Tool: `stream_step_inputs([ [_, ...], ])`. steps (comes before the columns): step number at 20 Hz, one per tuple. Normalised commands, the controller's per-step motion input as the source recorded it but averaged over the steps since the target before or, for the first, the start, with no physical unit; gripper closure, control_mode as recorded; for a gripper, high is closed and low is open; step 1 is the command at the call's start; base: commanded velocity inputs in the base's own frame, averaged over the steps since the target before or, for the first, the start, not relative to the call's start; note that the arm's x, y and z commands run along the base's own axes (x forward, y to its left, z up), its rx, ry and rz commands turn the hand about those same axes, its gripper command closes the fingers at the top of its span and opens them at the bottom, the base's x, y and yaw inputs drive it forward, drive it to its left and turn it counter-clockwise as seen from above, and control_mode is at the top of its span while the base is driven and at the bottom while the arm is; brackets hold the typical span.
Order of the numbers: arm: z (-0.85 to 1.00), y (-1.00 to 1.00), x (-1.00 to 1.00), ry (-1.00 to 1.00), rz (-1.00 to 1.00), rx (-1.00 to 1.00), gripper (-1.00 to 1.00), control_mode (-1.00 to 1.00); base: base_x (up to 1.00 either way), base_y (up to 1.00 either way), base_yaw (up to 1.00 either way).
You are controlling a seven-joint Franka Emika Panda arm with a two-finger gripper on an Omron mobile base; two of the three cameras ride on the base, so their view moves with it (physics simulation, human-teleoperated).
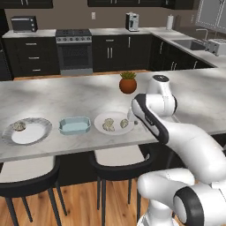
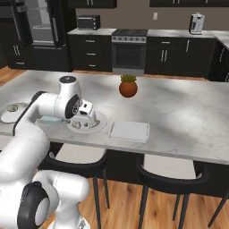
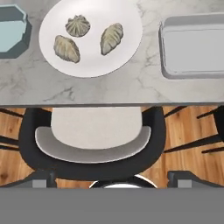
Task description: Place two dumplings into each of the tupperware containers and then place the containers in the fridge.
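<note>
Three dumplings [image 3: 78,25] [image 3: 67,48] [image 3: 111,38] lie on a round white plate [image 3: 127,22] near the island counter's front edge. An open light-blue tupperware container [image 3: 11,30] [image 1: 74,125] sits left of that plate. A second tupperware container [image 3: 194,46] [image 2: 129,131], flat and whitish on top, sits to its right. One more dumpling [image 1: 19,126] rests on a patterned plate [image 1: 33,134] further left. My gripper [image 3: 113,180] hangs open and empty above the counter's front edge, just short of the dumpling plate. The fridge [image 2: 41,22] stands at the back left with its pale inside showing.
A potted plant [image 1: 128,83] stands mid-counter behind the plates. Black stools [image 3: 92,144] are tucked under the counter's front edge. A stove [image 1: 74,50], a microwave [image 2: 88,21] and a sink [image 1: 190,43] line the far walls.
</note>
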Motion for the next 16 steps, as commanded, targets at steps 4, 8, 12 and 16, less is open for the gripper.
stream_step_inputs([
  [4, -0.23, 0.1, 0.67, 0.01, 0.0, 0.0, -1.0, -1.0, 0.0, 0.0, 0.0],
  [8, -0.44, 0.08, 0.56, 0.06, 0.0, -0.01, -1.0, -1.0, 0.0, 0.0, 0.0],
  [12, -0.49, 0.0, 0.39, 0.04, 0.0, -0.01, -1.0, -1.0, 0.0, 0.0, 0.0],
  [16, -0.23, 0.0, 0.47, 0.0, 0.0, 0.0, -1.0, -1.0, 0.0, 0.0, 0.0],
])
